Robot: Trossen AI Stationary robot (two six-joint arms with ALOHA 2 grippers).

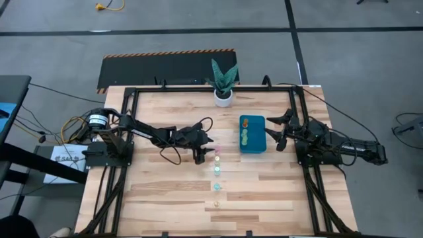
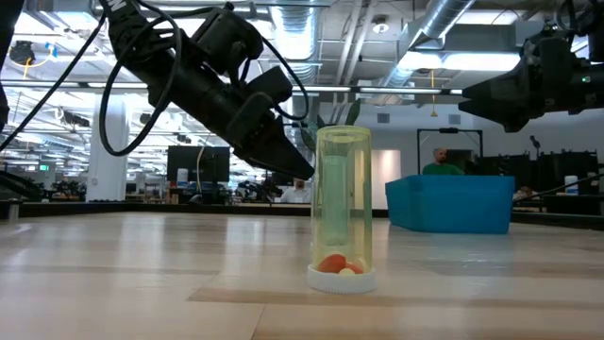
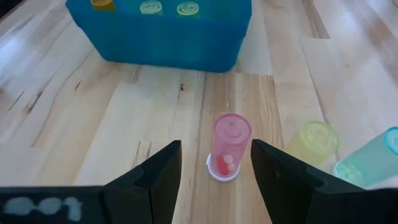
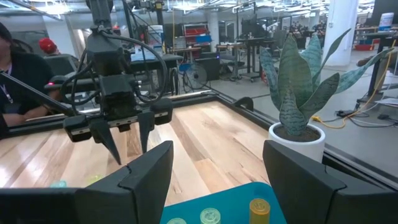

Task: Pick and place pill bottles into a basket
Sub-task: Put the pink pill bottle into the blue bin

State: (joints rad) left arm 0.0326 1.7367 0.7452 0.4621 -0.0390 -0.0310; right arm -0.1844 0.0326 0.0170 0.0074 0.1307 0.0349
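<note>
Now | left hand (image 3: 216, 165) open, fingers either side of small pink plastic pill bottle (image 3: 230, 147), holding nothing | right hand (image 4: 217, 163) open, empty, above teal-blue plastic basket (image 1: 252, 134) on wooden bench (image 1: 172, 185)

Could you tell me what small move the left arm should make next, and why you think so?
Probably lower the left gripper a little further and close on the pink bottle. In the left wrist view the bottle stands upright between the open fingers, untouched, with the basket just beyond it already holding three bottles. The right gripper waits open beside the basket.
</note>
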